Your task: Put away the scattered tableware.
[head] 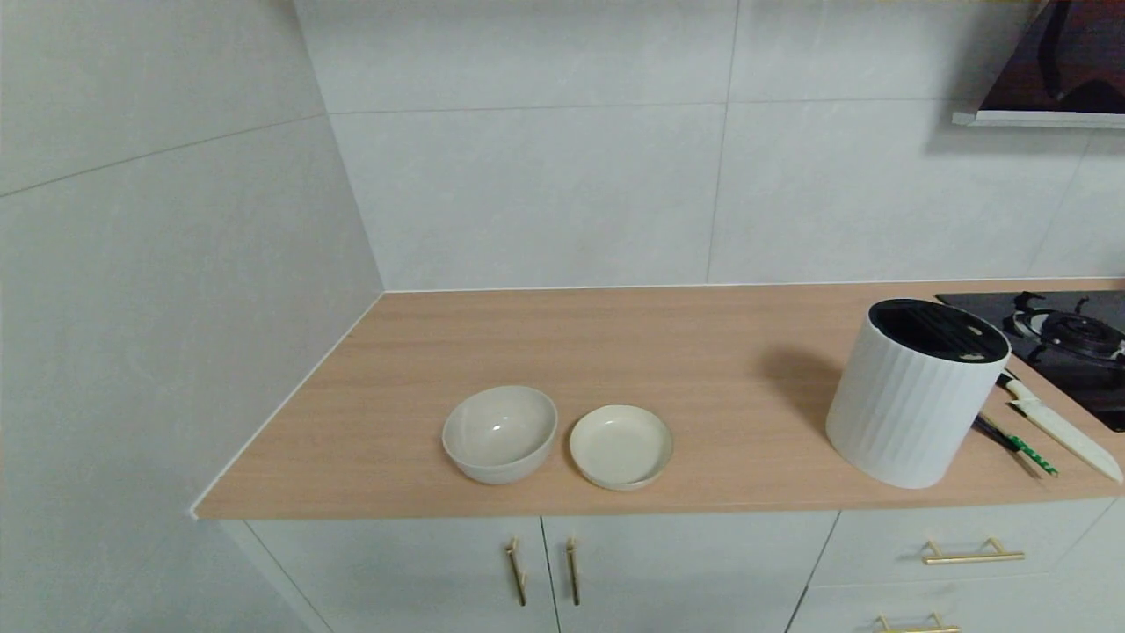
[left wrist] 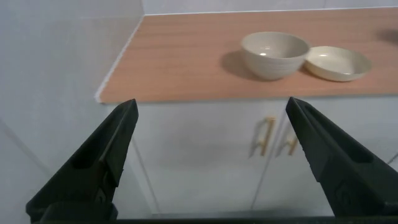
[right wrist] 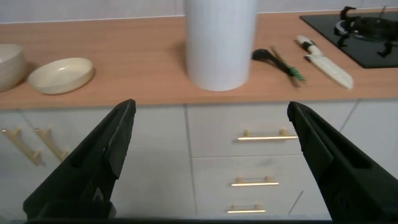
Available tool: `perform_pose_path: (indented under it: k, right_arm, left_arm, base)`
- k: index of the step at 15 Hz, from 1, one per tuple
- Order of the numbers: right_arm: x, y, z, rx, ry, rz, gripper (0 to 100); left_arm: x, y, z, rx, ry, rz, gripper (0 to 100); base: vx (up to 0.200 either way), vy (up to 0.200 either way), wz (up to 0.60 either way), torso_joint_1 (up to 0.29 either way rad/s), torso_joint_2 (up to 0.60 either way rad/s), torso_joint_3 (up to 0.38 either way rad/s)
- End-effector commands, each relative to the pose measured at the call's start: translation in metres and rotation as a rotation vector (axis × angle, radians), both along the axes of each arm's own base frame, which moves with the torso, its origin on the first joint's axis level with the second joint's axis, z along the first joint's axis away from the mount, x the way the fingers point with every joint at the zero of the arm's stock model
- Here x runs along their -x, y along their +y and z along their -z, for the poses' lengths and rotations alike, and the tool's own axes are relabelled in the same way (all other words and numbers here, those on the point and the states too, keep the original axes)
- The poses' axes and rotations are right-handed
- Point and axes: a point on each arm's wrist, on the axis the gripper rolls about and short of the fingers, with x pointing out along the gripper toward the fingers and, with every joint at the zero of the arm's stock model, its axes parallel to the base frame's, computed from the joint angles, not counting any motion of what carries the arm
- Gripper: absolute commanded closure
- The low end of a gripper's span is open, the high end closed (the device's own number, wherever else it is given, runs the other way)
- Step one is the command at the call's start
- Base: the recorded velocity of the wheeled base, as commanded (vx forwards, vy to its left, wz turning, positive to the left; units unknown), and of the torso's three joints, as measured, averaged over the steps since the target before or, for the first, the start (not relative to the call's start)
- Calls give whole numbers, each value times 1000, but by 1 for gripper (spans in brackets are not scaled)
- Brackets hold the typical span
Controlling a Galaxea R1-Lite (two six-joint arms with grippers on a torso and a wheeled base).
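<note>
sitting on the wooden counter, the white ribbed holder stands upright near the front edge, its dark slotted top facing up. well to the left of the holder is a pale bowl, right side up. a shallow cream plate lies between the bowl and the holder, just beside the bowl; i cannot tell if the two rims touch. on the right of the holder, close to its base, lies a dark utensil with a green-patterned end. a white-handled knife lies flat just beyond it. farther right of the holder is the black stove.

the left gripper has its jaws spread wide and holds nothing. it is low in front of the cabinet doors, left of the holder and below the bowl. the right gripper is likewise spread wide with nothing between its jaws. it faces the drawers with gold handles, directly under the holder.
</note>
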Motion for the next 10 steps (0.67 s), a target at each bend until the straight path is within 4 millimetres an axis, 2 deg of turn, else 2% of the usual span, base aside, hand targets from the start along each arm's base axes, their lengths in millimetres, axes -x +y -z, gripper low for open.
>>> perform_pose_path:
  k: [1, 2, 10]
  right_arm:
    - [0, 0, 0, 0, 1, 0, 0]
    - [0, 0, 0, 0, 0, 0, 0]
    - [0, 0, 0, -1, 1, 1, 0]
  left_arm:
    - [0, 0, 0, 0, 1, 0, 0]
    - [0, 0, 0, 0, -1, 0, 0]
    - [0, 0, 0, -2, -1, 0, 0]
  base:
    - [0, 200, 0, -7, -2, 2]
    - [0, 200, 0, -2, 2, 2]
    - [0, 0, 0, 0, 0, 0]
